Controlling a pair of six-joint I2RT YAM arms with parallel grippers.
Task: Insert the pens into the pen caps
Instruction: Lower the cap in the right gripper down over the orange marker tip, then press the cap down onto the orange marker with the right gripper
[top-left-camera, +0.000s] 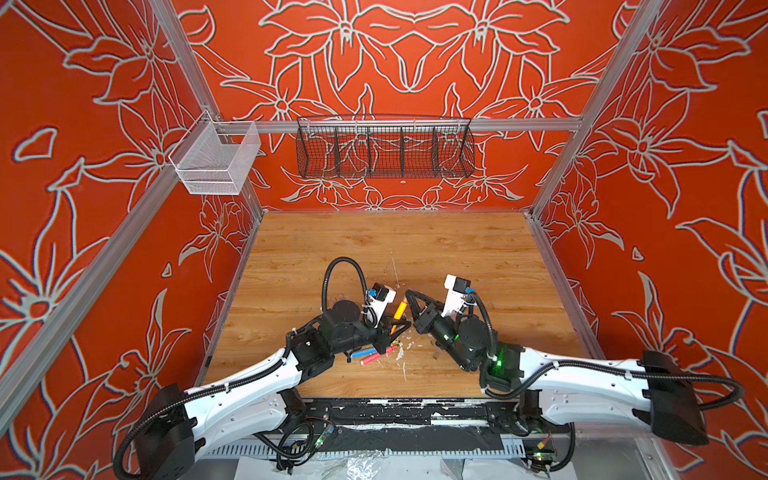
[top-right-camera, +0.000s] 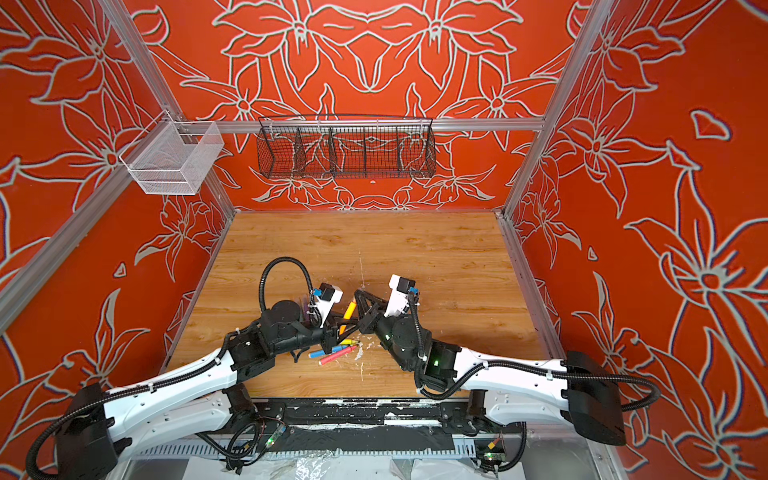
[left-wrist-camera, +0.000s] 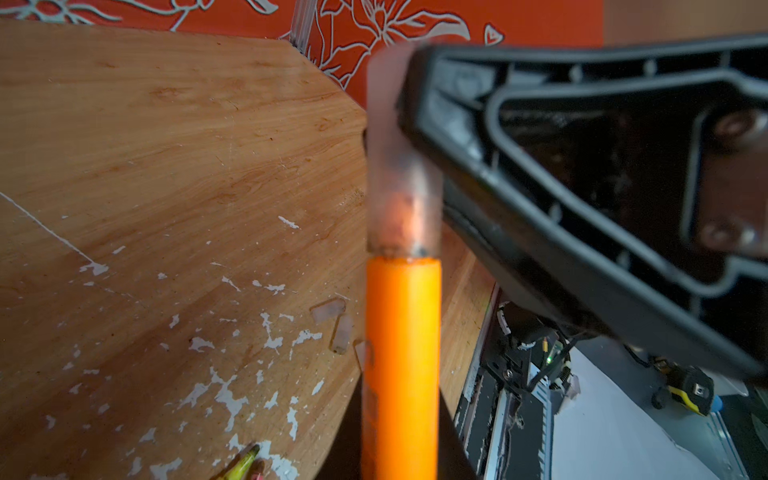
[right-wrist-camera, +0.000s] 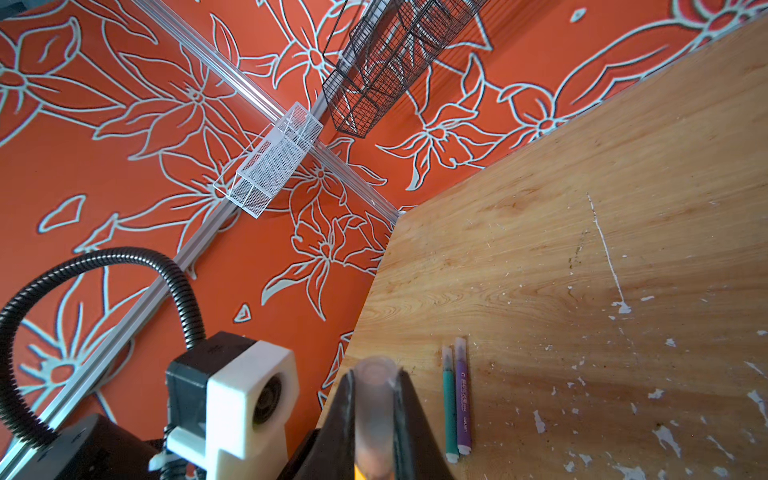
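orange pen (left-wrist-camera: 401, 353) looms closest, right under the left wrist camera. its barrel rises out of the left gripper (top-left-camera: 397, 328), which is clenched on the lower barrel. on its tip sits a cap (left-wrist-camera: 401, 195), and the right gripper (right-wrist-camera: 374, 386) is clamped across that cap, its fingers (right-wrist-camera: 405, 415) pressing from both sides. in both top views the two grippers meet in the lower middle of the frame, above the table (top-left-camera: 457, 257), with the pen slanting up between them.

we judge the pen light and stiff, a smooth plastic tube that could twist or slide in a weak pinch. a hold on the mid barrel, well clear of the tip, suits it. the cap looks thin-walled and slick. we would squeeze it across its closed half, leave the mouth free, and push straight along the pen's axis, since a crooked push could jam or crack it. its rim looks to touch the barrel's shoulder, so we think it is nearly or fully home.

outward, in a top view, a blue pen (top-left-camera: 360, 354) and a pink pen (top-left-camera: 376, 356) lie side by side just below the left gripper, with a yellow pen (top-right-camera: 349, 341) just beside them. loose caps (left-wrist-camera: 328, 311) lie near, among white flecks (left-wrist-camera: 224, 395). a green pen (right-wrist-camera: 449, 411) and a purple pen (right-wrist-camera: 462, 395), both capped, lie touching side by side.

print runs along the purple barrel, too small for us to read. faint dark print also shows along the orange barrel.
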